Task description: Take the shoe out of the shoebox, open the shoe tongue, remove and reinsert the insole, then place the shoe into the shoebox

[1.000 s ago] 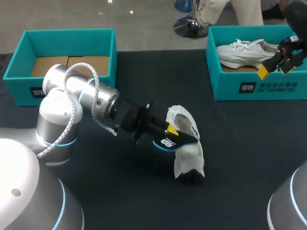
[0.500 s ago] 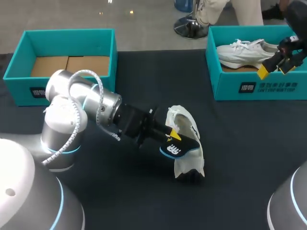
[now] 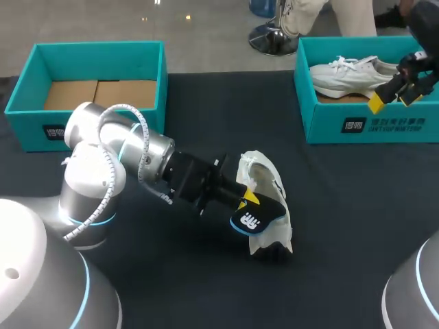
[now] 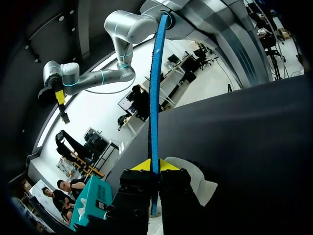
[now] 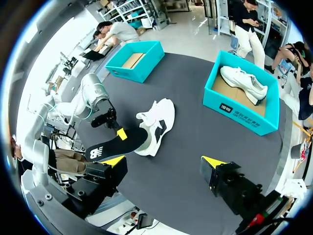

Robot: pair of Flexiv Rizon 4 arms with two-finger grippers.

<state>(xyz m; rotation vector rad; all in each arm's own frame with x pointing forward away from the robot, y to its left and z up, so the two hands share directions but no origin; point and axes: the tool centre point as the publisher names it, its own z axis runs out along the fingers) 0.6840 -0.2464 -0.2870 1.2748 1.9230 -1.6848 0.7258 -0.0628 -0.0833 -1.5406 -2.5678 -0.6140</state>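
Half done, I judge: the left gripper (image 3: 247,199) pinches the insole (image 3: 255,219) — out of the shoe (image 3: 269,175), which lies just beside it on the table (image 3: 343,205). Reinserting and boxing are left; the right gripper (image 3: 393,101) hangs spread — up by the right box (image 3: 322,127).

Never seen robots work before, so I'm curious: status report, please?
Left gripper shut on insole, by the white shoe on the table. Right gripper open, raised, empty. No obstruction seen.
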